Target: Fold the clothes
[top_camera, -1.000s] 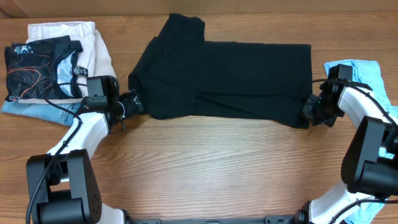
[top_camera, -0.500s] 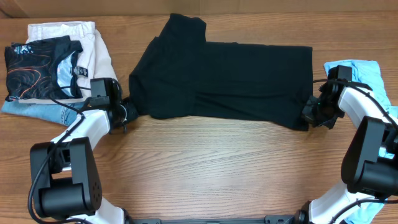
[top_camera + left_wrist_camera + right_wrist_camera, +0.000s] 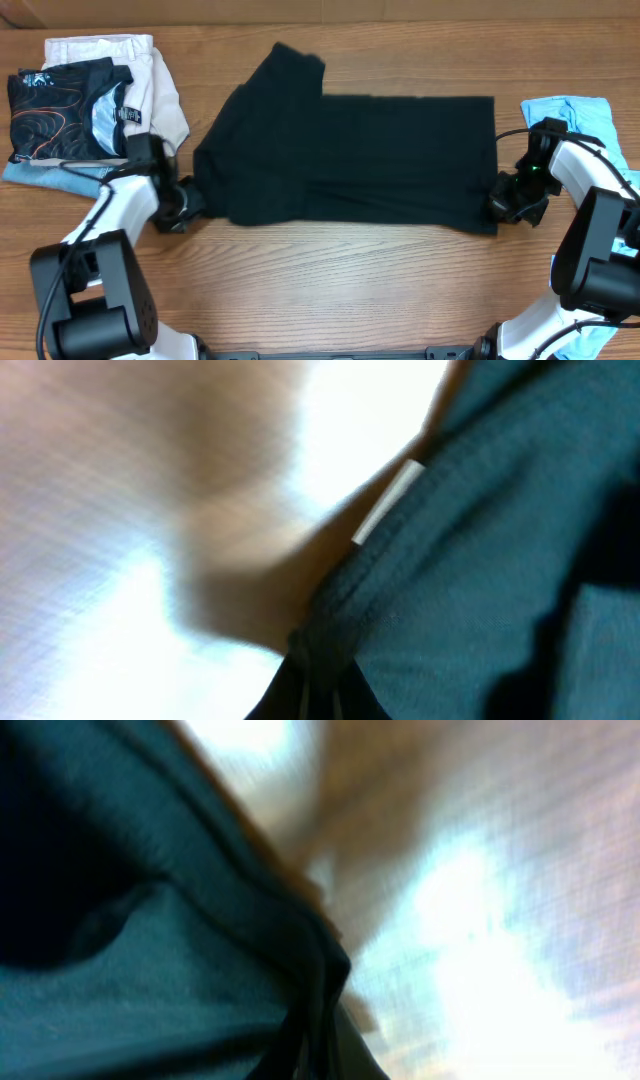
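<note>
Black shirt [image 3: 350,155] spread flat at centre, sleeve jutting toward the back, folded stack [image 3: 90,110] left, light-blue garment [image 3: 580,115] right

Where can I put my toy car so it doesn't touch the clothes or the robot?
Best: the wide bare wood of the table in front of the black shirt, between the left arm and the right arm. A thinner strip lies behind the shirt's right half. Crowded: back left with the stack of clothes, far right with the light blue cloth.

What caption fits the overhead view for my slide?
Left pincer and right pincer pinch opposite near corners of the black shirt spread across the wooden table.
</note>
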Controlling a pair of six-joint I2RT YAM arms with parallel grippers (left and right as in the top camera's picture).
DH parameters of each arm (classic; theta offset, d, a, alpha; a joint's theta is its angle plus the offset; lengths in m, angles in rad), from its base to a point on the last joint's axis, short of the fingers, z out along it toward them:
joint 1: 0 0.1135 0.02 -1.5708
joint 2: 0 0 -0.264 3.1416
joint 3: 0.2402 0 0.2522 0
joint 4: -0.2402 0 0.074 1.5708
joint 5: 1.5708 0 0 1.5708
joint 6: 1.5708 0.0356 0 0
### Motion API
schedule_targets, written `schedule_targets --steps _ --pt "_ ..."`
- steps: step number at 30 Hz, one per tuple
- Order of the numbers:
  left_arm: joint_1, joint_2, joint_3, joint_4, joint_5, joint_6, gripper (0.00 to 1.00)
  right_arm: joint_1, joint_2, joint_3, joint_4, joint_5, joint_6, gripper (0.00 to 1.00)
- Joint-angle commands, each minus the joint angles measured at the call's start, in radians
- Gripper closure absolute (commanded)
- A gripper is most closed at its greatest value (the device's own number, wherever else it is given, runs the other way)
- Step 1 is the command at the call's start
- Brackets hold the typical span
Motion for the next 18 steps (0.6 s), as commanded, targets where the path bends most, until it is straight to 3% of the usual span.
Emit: schedule_targets --steps 1,6,11,18 --pt "0.111 -0.013 -0.036 -0.083 -0.137 -0.022 0.96 -0.027 -0.002 0.005 -0.045 0.031 0.042 0.96" --pt "0.203 -0.071 -0.036 -0.198 -0.129 -0.011 0.96 -0.037 -0.002 0.005 -0.084 0.032 0.041 0.96" --pt "0.208 -0.099 -0.036 -0.233 -0.048 0.018 0.96 -0.037 -0.002 0.018 -0.054 0.030 0.037 0.95" --pt "0.203 -0.110 -0.036 -0.237 0.082 0.035 0.86 -0.035 -0.002 0.033 -0.073 0.008 0.033 0.80"
